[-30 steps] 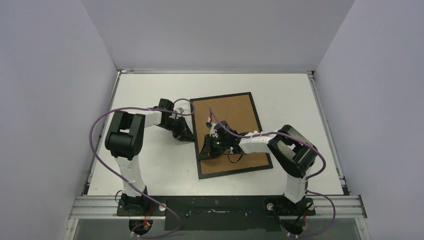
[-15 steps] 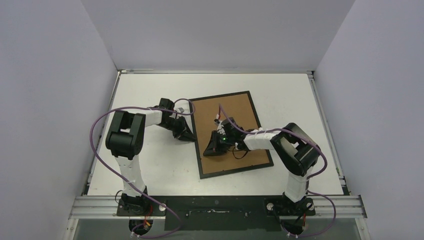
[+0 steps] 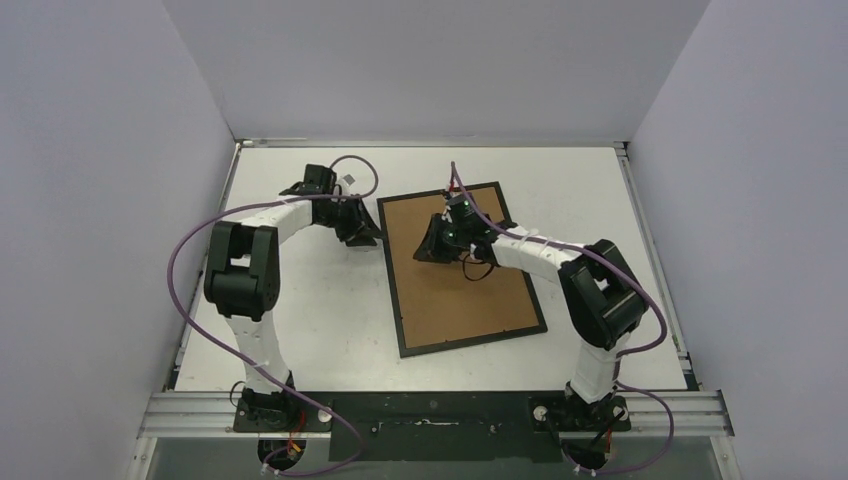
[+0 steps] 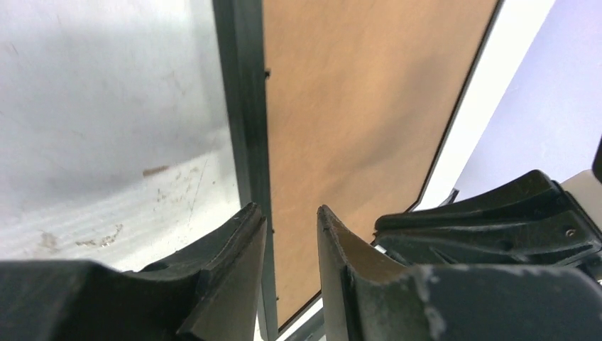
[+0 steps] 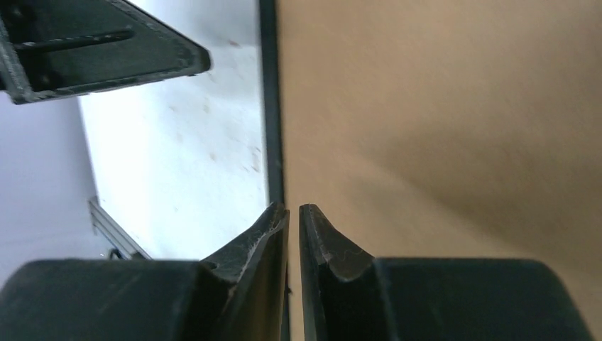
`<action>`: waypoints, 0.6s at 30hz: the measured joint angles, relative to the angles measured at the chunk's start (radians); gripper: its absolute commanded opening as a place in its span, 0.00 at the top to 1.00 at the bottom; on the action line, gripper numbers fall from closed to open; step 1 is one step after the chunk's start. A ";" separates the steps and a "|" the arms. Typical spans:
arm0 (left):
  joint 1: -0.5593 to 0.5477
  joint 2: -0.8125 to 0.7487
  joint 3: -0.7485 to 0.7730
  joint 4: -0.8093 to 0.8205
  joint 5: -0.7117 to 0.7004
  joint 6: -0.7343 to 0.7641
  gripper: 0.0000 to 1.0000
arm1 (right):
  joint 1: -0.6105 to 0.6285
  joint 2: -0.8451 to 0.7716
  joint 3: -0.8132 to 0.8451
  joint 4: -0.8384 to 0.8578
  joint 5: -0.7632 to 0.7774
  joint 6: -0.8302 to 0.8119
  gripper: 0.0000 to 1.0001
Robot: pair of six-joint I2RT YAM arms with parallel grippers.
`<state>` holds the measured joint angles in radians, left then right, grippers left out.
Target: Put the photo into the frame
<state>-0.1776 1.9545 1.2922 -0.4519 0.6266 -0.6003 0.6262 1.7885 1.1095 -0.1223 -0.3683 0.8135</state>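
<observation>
Brown cardboard backing faced up inside the frame, which lay flat in the middle of the bench, its far end leaning toward 11 o'clock; the left hand sat just beside the frame's 10 o'clock corner, fingers a little apart; the right hand was over the backing's 12 o'clock part, fingers almost together.

No text, label, brand, number or sign can be read on the frame, backing or worktop.
</observation>
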 measured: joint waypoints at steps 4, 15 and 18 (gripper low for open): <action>0.017 0.037 0.095 -0.002 0.001 0.005 0.65 | 0.010 0.086 0.122 0.038 -0.033 0.016 0.91; -0.004 0.185 0.151 -0.076 0.015 0.063 0.79 | 0.023 0.298 0.237 0.103 -0.174 0.049 0.98; -0.006 0.194 0.151 -0.087 0.016 0.069 0.85 | 0.030 0.317 0.238 0.126 -0.212 0.058 0.98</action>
<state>-0.1833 2.1487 1.4433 -0.5392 0.6426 -0.5308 0.6559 2.1052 1.3472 0.0040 -0.5804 0.8711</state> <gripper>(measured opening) 0.195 0.034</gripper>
